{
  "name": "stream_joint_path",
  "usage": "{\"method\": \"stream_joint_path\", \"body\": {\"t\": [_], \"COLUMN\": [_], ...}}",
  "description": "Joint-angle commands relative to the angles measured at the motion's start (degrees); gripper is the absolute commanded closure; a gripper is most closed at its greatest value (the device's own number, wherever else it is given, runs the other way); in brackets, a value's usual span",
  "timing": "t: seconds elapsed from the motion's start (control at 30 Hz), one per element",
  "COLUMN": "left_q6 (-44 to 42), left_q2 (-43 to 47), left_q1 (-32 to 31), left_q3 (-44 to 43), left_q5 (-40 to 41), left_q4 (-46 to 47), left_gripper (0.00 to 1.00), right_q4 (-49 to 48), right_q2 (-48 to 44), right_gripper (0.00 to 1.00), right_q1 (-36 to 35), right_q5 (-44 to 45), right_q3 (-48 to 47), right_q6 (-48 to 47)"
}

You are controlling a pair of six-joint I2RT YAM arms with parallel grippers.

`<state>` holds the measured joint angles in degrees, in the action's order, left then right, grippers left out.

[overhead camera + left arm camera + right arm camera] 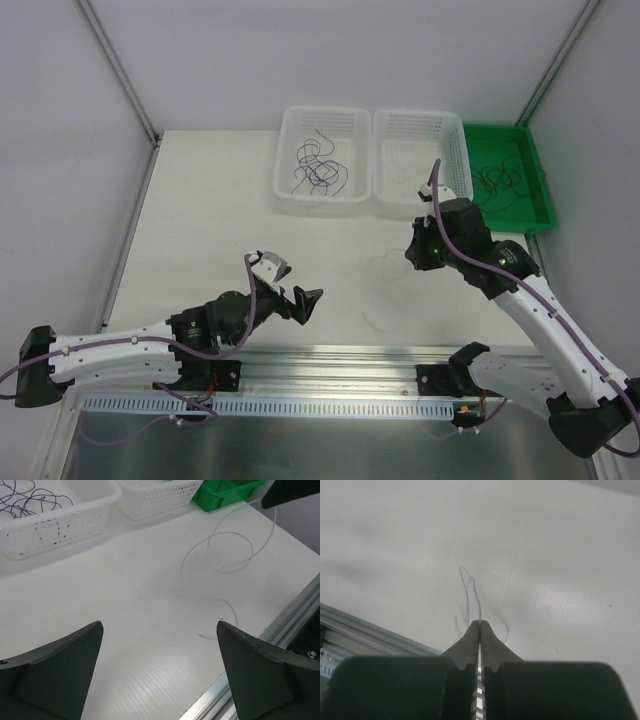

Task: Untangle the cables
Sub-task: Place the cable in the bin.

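One thin pale-grey cable strand lies in loops on the white table and rises at its far end to my right gripper, which is shut on it. From the closed tips the strand curves down to the table. My left gripper hovers well above the table near the front rail, jaws wide open, nothing between them; the strand's near end lies just ahead of its right finger. More dark curly cables lie in the left white basket, and others in the green tray.
A second white basket stands between the left basket and the green tray at the back of the table. An aluminium rail runs along the near edge. Frame posts rise at both back corners.
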<state>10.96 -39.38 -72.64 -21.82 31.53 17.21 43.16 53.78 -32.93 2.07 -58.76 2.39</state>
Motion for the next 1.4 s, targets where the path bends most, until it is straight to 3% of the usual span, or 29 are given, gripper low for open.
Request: {"method": "stream_joint_path", "body": {"t": [0.0,0.07,0.1,0.17,0.2,0.23,0.33,0.47,0.67,0.8,0.97,1.0,1.03,1.1,1.27,1.37], "left_q6": [5.6,8.7,9.9,14.7,16.3,19.3,19.4,18.6,18.9,19.8,20.9,21.2,21.3,21.5,21.8,22.3], "left_q2": [1.6,1.1,0.5,-2.3,-3.4,-5.8,-9.0,-11.3,-10.0,-8.4,-8.6,-8.7,-8.9,-9.0,-8.0,-6.4], "left_q1": [1.1,2.8,6.6,13.5,16.8,22.9,27.5,30.4,32.8,33.7,33.8,33.8,33.8,33.8,33.8,33.8], "left_q3": [-3.2,-5.0,-6.5,-7.4,-7.5,-7.6,-8.8,-10.6,-8.6,-5.6,-4.2,-3.7,-3.2,-3.0,-2.1,-1.5], "left_q5": [-1.3,-2.1,-3.8,-11.8,-20.5,-23.4,-27.0,-29.2,-29.7,-29.2,-29.5,-29.7,-29.9,-31.2,-31.4,-31.4], "left_q4": [-5.5,-10.3,-12.1,-14.6,-14.6,-14.5,-14.5,-14.5,-14.5,-14.5,-14.3,-14.1,-13.8,-13.5,-13.5,-13.5], "left_gripper": [0.01,0.01,0.01,0.01,0.01,0.01,0.01,0.01,0.01,0.01,0.01,0.01,0.01,0.01,0.01,0.01], "right_q4": [0.6,1.6,2.7,3.6,3.7,3.7,3.3,-5.8,-28.7,-35.2,-30.6,-26.4,-10.2,-0.8,-14.3,-15.1], "right_q2": [1.5,3.3,4.0,6.1,7.1,7.9,12.1,16.4,18.4,22.5,36.4,40.4,52.6,60.0,56.5,57.2], "right_gripper": [0.99,0.99,0.99,0.99,0.99,0.99,0.99,0.99,0.99,0.99,0.99,0.99,0.99,0.99,0.99,0.99], "right_q1": [1.1,1.6,1.9,3.0,3.9,4.4,6.2,8.3,11.1,13.5,18.9,21.3,23.3,24.1,24.6,25.1], "right_q5": [2.9,3.7,4.4,6.7,6.9,7.5,9.8,14.2,16.2,13.9,9.7,7.8,3.5,4.3,3.9,3.1], "right_q3": [-9.0,-13.5,-15.8,-23.4,-26.2,-31.1,-42.5,-50.6,-49.9,-51.1,-51.5,-53.3,-66.1,-75.6,-52.0,-48.5], "right_q6": [-2.0,-3.8,-4.2,-6.5,-7.6,-8.4,-12.1,-16.5,-26.5,-32.5,-31.5,-30.8,-28.5,-27.1,-25.2,-23.2]}}
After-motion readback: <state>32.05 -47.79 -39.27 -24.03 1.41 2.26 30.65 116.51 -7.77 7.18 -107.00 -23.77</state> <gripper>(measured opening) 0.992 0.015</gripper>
